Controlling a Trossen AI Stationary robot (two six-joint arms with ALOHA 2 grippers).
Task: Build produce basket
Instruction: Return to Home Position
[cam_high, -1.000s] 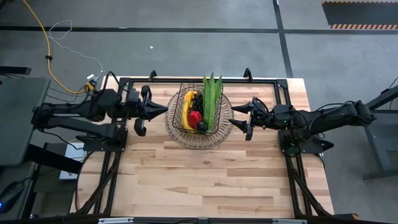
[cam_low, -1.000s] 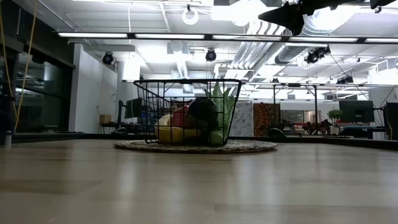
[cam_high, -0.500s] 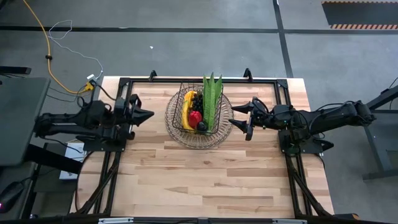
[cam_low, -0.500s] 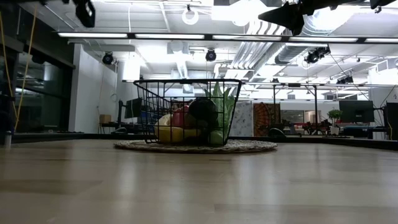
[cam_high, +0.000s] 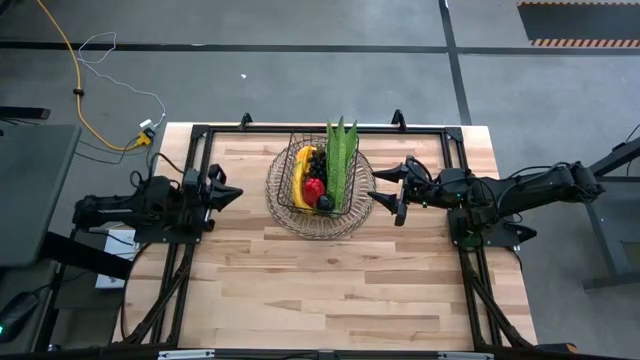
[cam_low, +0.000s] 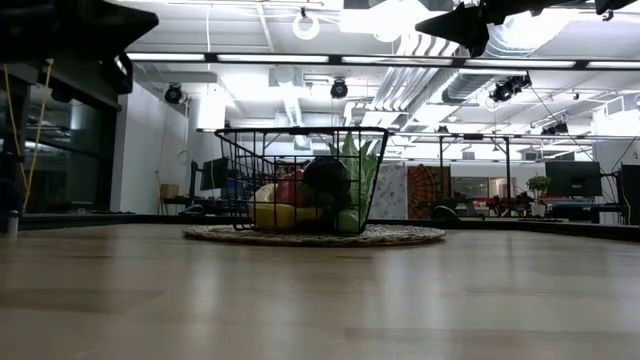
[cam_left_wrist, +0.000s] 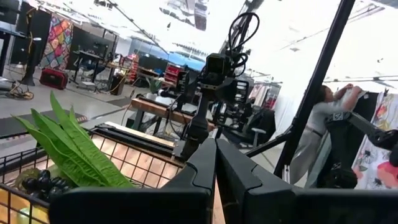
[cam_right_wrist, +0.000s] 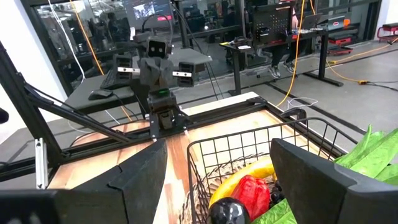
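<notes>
The dark wire basket (cam_high: 320, 178) stands on its round woven base (cam_low: 316, 236) at the table's far middle. In it lie a yellow banana (cam_high: 301, 170), a red pepper (cam_high: 314, 189), dark grapes (cam_high: 318, 160) and a green corn ear (cam_high: 341, 160) leaning on the right wall. My left gripper (cam_high: 236, 192) is shut and empty, left of the basket and above the table. My right gripper (cam_high: 386, 196) is open and empty, just right of the basket's rim. The right wrist view shows the pepper (cam_right_wrist: 251, 191) and banana (cam_right_wrist: 239, 175).
A black frame (cam_high: 320, 128) runs around the table's far part. The near half of the wooden table (cam_high: 330, 290) holds nothing. A person (cam_left_wrist: 317, 124) stands in the room beyond the table's right side, seen in the left wrist view.
My left gripper has drawn back from the basket toward the table's left edge, and its arm has folded in. The basket, the produce and my right gripper have stayed where they were.
</notes>
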